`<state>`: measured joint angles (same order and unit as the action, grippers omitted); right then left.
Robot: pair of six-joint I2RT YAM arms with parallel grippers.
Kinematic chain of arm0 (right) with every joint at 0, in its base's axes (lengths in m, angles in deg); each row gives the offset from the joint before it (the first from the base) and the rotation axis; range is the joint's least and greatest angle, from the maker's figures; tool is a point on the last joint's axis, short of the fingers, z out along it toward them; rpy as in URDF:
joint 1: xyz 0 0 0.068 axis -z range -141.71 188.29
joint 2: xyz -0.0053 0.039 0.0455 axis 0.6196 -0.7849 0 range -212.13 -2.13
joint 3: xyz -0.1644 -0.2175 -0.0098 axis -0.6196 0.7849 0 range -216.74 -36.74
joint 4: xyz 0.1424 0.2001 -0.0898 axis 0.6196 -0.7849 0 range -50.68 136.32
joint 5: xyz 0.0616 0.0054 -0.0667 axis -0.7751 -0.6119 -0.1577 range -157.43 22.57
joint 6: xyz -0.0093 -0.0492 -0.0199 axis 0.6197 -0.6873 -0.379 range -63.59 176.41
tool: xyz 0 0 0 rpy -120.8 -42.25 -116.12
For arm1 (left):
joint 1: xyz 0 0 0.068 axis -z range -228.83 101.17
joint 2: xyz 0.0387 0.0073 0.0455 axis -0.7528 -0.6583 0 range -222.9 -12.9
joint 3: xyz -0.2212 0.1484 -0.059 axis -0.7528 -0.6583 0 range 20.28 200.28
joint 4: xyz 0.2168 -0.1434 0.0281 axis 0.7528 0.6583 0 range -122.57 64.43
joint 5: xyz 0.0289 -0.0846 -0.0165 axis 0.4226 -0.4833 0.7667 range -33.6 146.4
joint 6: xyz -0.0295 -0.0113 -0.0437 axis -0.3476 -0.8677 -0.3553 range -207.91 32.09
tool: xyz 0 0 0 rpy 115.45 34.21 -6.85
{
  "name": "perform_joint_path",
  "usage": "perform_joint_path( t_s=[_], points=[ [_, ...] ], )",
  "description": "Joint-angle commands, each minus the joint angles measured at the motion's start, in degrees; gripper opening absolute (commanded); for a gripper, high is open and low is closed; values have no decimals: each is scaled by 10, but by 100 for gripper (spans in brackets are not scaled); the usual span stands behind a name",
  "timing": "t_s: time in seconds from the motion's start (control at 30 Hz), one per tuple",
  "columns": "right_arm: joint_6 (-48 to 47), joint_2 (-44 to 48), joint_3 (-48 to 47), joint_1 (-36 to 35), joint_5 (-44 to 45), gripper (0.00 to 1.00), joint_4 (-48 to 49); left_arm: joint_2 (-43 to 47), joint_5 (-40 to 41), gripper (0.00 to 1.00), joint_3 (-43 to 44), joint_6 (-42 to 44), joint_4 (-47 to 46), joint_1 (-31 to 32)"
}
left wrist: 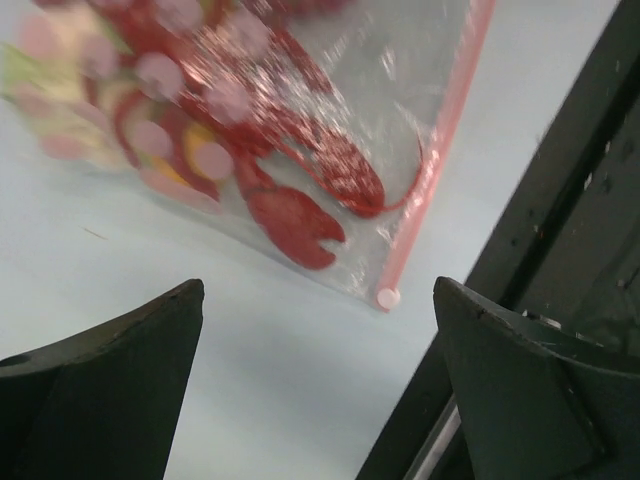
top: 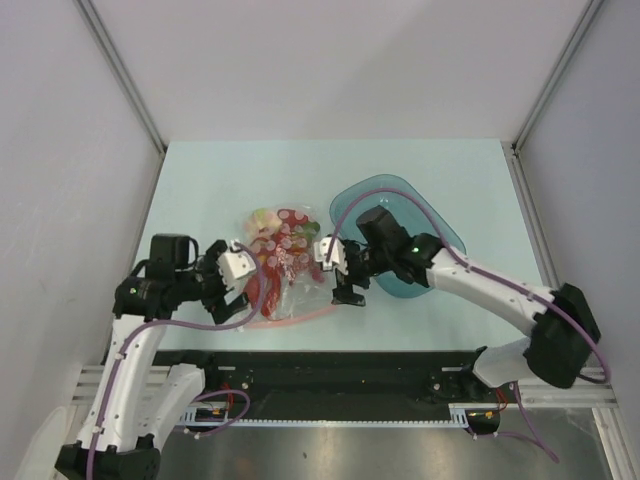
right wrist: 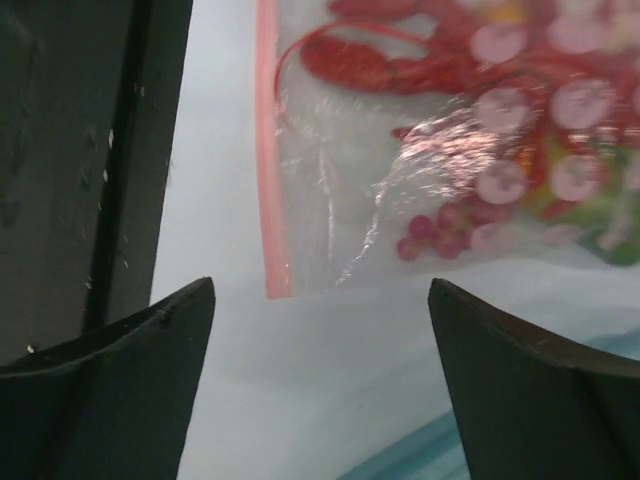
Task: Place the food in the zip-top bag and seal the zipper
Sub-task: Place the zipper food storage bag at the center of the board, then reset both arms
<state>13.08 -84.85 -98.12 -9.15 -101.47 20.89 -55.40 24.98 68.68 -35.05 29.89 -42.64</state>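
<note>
The pale worktop (top: 200,180) carries a translucent blue bowl (top: 381,184) on the right. Just left of it lies the zip-top bag (top: 285,265), flat between our two arms. The food is inside the bag: the red lobster (left wrist: 300,190) presses against the film, and a dark red clump (right wrist: 440,230) sits nearer the right side. The zipper (right wrist: 268,150) runs along the bag's near edge, close to the worktop's front rail, and its small white slider end (left wrist: 388,297) is at the left corner.

Our left fingers (left wrist: 120,370) and right fingers (right wrist: 130,360) stand spread apart and hold nothing, one pair off each end of the zipper.

We cannot tell whether the strip is pressed shut along its whole length. If a gap remains, the food could spill when the bag is lifted. Both pairs of fingers sit well above the floppy film, but a careless approach could snag a corner and drag the bag toward the rail.
</note>
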Motion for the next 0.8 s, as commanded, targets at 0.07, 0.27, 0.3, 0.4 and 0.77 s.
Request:
perform_joint_path(
  t_s=[0.07,0.27,0.3,0.4,0.77],
  points=[
    [197,128,-24,37,53,100,92,-77,-58,100,172,-234,-62,-3],
    [308,114,-107,199,73,100,111,-245,6,100,344,-414,-89,-21],
    [329,101,-117,221,71,100,109,-263,18,100,362,-434,-95,-33],
    [374,81,-143,315,59,100,104,-329,18,100,421,-458,-98,-77],
    [379,25,-154,490,65,100,21,-368,93,100,358,-471,-166,-117]
  ],
)
